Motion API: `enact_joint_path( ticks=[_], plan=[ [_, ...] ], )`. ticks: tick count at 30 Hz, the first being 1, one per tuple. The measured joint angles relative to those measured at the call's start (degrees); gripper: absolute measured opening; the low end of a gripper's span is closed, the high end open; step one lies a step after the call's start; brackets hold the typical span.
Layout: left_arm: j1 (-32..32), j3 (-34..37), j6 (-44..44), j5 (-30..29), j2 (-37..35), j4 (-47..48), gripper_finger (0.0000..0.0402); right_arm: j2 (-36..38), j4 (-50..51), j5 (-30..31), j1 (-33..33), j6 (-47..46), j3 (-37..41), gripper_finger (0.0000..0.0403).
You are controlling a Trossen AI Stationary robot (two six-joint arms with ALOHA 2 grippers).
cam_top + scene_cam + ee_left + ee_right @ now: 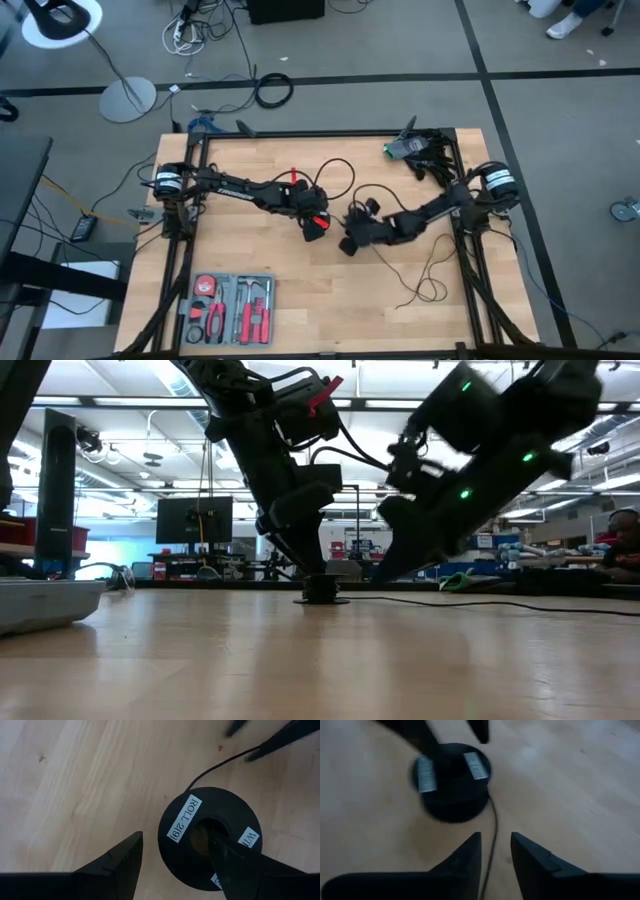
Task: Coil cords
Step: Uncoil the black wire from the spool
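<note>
Glossy round black spool [212,837] with white labels, left gripper [175,865] parted over its rim; right gripper [495,852] parted astride thin wire [493,827].

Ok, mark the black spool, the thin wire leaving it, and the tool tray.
black spool [210,837], left wrist view, top face beside its centre hole.
thin black wire [494,822], right wrist view, stretch just off the spool.
tool tray [228,309], high view, its middle.
</note>
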State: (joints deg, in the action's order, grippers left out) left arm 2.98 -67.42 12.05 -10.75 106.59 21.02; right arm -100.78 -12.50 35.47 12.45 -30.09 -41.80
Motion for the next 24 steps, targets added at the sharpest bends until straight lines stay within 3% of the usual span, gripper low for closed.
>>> enact_joint_path(
  ticks=[6, 10, 14, 24],
  plan=[
    [0.00, 0.00, 0.00, 0.10, 0.00, -0.10, 0.0230, -2.90, -1.43, -12.71, -6.13, 1.14, -0.05, 0.0130],
    [0.00, 0.00, 0.00, 0.10, 0.00, -0.05, 0.0230, -3.38, 0.86, -14.83, -7.14, -1.28, -0.35, 0.0102],
    [0.00, -0.02, -0.05, -0.33, 0.00, 0.09, 0.0230, -1.20, 4.89, -14.87, -4.75, -0.88, -0.31, 0.0015],
    [-0.05, -0.02, -0.46, -2.09, 0.04, 2.80, 0.0230, 9.46, 28.67, -17.46, 8.42, -15.81, 0.09, 0.0002]
  ],
)
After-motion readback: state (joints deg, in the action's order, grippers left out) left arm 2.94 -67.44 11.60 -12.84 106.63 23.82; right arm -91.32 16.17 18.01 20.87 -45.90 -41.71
